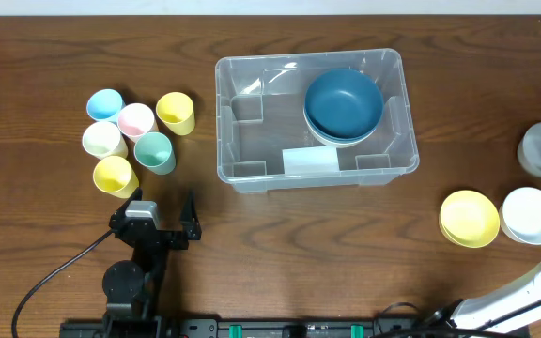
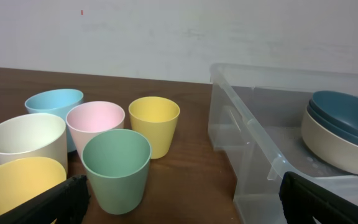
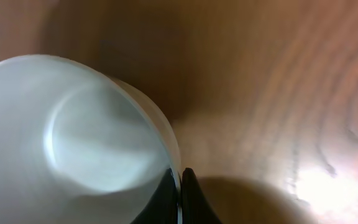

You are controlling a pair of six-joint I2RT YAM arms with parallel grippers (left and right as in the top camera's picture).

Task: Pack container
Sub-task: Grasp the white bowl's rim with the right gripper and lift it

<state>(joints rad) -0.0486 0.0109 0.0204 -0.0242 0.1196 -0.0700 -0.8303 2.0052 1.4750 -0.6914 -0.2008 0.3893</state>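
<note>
The right gripper was pinched shut on the rim of a white dish; a separate white bowl sat just beside a yellow bowl at the right end of the table; the left gripper stood spread wide, holding nothing, near a cluster of cups; the container lay mid-table toward the far side, with stacked bowls in its right end.

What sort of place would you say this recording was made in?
Probably a robotics lab bench, not a home: a wooden table against a plain white wall, a robot arm with a trailing cable at its edge, and pastel cups set out beside the clear container as props.
</note>
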